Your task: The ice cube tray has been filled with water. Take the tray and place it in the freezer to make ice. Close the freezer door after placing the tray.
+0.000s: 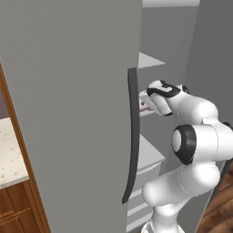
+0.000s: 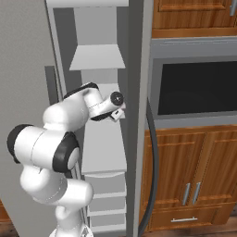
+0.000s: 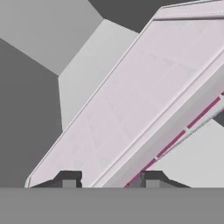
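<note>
End effector [image 3: 107,179]: clamped on near edge of ice cube tray [image 3: 131,109], inside freezer [image 2: 99,60].
Ice cube tray: held over a white shelf [image 1: 148,152], tilted in hand view; resting or clear of shelf, cannot tell.
Freezer door [image 1: 68,113]: swung wide open.
Done: tray carried into compartment.
Left: setting down, release, arm out, door shut.

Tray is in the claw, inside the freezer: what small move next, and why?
Probably lower the ice cube tray onto the freezer's white shelf below, then release. The claw is shut on the tray's near edge, and it appears tilted above the shelf, not resting.
</note>
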{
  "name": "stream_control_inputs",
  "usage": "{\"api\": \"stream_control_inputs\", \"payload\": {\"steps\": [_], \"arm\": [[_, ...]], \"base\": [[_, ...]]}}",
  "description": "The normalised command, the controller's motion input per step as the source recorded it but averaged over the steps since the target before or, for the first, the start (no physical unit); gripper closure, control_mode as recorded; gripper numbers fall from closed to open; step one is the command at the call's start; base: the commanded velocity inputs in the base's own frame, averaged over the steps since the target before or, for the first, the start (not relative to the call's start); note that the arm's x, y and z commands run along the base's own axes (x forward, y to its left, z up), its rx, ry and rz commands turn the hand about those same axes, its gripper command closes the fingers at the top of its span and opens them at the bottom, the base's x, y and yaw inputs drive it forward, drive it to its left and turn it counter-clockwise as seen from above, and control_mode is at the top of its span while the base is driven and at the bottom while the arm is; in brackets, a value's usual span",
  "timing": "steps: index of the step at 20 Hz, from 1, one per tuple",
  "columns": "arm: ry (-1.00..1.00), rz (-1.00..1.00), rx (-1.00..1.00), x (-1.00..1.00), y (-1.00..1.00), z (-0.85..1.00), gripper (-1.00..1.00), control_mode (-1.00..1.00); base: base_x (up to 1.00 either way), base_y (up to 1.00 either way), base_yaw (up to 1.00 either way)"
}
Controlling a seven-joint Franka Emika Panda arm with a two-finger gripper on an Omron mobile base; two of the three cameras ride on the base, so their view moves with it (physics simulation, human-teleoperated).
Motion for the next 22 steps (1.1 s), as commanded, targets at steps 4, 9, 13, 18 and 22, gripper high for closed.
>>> {"api": "stream_control_inputs", "payload": {"steps": [4,9,13,18,22], "arm": [[0.0,0.01,0.0,0.39,0.01,-0.12,1.0,-1.0],[0.0,0.04,0.0,0.39,0.0,-0.14,1.0,-1.0],[0.0,0.05,0.0,0.31,0.03,-0.31,1.0,-1.0],[0.0,0.04,0.0,0.27,0.13,-0.41,1.0,-1.0],[0.0,0.02,0.0,0.35,0.1,-0.34,1.0,-1.0]], "base": [[0.0,0.0,0.0],[0.0,0.0,0.0],[0.0,0.0,0.0],[0.0,0.0,0.0],[0.0,0.0,0.0]]}}
